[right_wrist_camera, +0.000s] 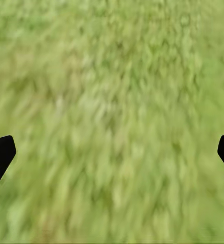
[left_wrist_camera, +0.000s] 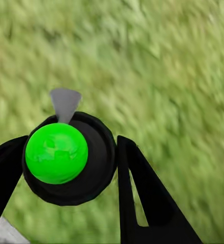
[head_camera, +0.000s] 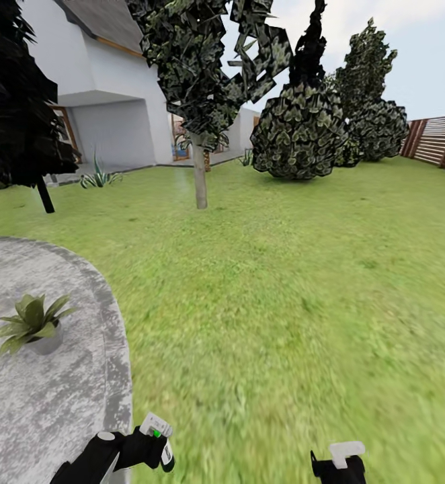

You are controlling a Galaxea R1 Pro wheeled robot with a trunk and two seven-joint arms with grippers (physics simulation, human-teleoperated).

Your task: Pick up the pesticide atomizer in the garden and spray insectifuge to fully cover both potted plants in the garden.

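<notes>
The left tool (head_camera: 156, 449) is clenched on the pesticide atomizer (left_wrist_camera: 68, 157) — seen end-on along the fingers, its axis runs out from the tool over the lawn (head_camera: 283, 289). The right tool (head_camera: 337, 464) hangs released. The nearest potted plant (head_camera: 33, 326) sits ahead and leftward on the paved patio (head_camera: 61, 403) — closer to the left arm.

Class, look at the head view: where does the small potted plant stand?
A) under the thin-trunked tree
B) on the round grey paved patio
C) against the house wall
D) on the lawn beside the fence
B: the potted plant sits on the grey paved patio, at the view's left, apart from the lawn.
</notes>
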